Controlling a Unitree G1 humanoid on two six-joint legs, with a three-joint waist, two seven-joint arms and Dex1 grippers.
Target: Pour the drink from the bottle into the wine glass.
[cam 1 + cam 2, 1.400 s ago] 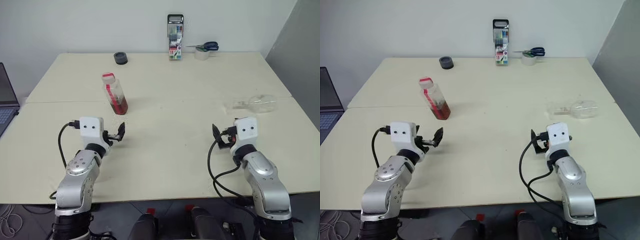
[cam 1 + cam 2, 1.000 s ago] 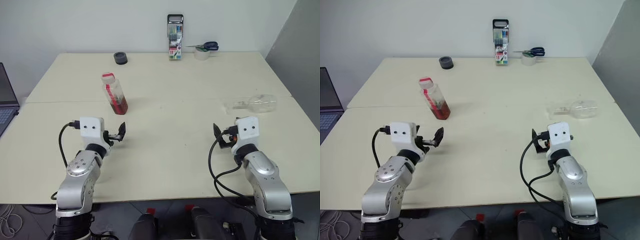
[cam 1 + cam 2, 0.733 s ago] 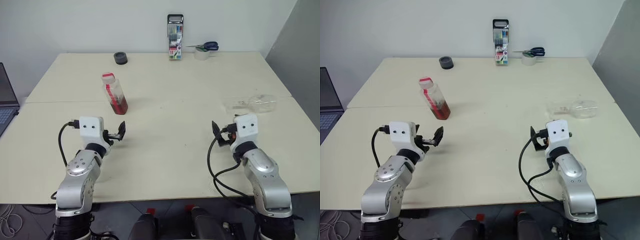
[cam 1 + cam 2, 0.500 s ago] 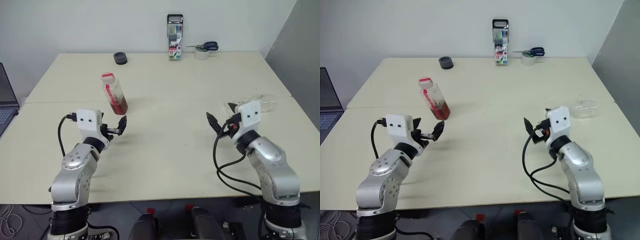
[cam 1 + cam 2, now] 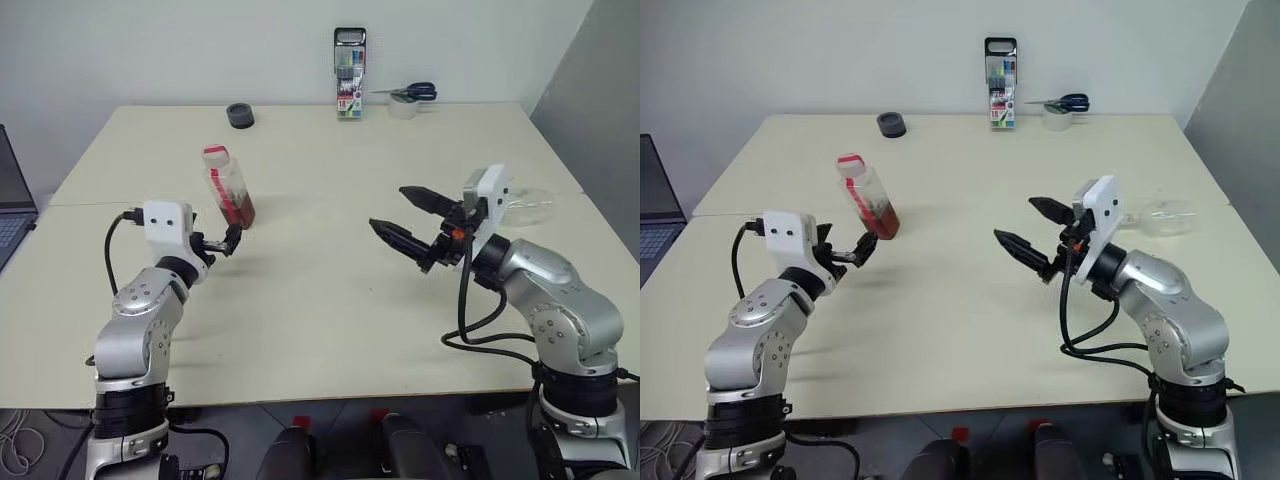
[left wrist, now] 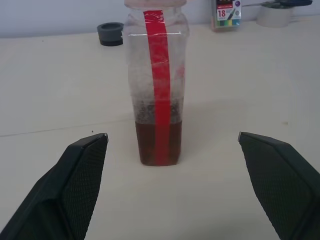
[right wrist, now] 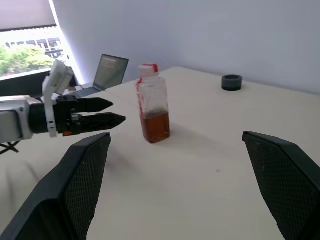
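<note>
Cream tabletop (image 5: 320,290) carried the light, slick bottle (image 5: 229,187) at twelve o'clock of the gaping left claw (image 5: 226,242), best pinched mid-body.

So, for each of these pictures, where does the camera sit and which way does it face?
Left and right eye views: on the head, looking forward and down over the table; both arms show, left gripper and right gripper open.
Left wrist view: on the left wrist, looking along its fingers at the upright bottle, close ahead.
Right wrist view: on the right wrist, facing across the table toward the laptop; its own fingers and the left gripper show.
Shared: all views show the bottle and the dark ring behind it.
</note>
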